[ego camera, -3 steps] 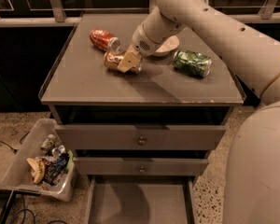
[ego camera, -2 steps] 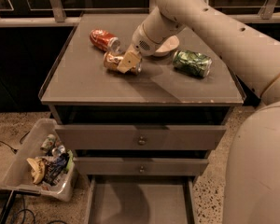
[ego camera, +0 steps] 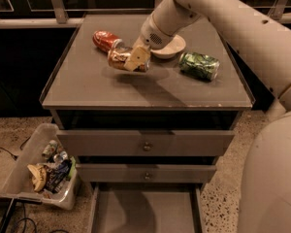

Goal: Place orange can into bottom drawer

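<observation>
The orange can (ego camera: 118, 57) lies on its side in my gripper (ego camera: 136, 58), over the left-middle of the cabinet top (ego camera: 150, 89). The gripper is shut on the can, and its tan finger pad (ego camera: 138, 57) covers the can's right end. A shadow on the top under the can shows that it hangs a little above the surface. The bottom drawer (ego camera: 144, 212) stands pulled out at the foot of the cabinet, and its flat grey floor shows nothing in it.
A red can (ego camera: 104, 39) lies at the back left of the top, just behind the gripper. A white bowl (ego camera: 170, 47) and a green can (ego camera: 199, 65) sit to the right. The two upper drawers (ego camera: 145, 143) are shut. A bin of trash (ego camera: 43, 171) stands on the floor at the left.
The gripper and the orange can have risen slightly off the cabinet top, and a shadow now shows beneath them. Nothing else has moved.
</observation>
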`<action>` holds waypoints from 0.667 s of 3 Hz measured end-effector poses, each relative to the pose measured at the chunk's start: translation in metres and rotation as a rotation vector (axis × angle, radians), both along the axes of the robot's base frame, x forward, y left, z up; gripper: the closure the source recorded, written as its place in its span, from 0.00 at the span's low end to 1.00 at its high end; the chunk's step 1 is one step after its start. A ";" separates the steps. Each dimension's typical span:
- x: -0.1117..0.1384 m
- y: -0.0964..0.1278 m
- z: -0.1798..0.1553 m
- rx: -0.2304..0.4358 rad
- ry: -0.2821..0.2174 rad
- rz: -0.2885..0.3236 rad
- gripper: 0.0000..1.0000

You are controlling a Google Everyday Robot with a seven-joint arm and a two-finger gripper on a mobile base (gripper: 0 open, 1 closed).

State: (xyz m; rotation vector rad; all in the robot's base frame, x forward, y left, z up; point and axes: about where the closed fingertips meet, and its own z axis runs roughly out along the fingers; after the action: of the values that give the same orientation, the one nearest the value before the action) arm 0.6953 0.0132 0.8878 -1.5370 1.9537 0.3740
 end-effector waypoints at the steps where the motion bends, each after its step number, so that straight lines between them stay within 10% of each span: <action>1: -0.028 -0.017 0.034 0.031 -0.054 0.038 1.00; 2: -0.069 -0.043 0.061 0.051 -0.123 0.055 1.00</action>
State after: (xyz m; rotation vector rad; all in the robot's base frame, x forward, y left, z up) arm 0.6262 -0.0299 0.9491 -1.5467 1.7970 0.3415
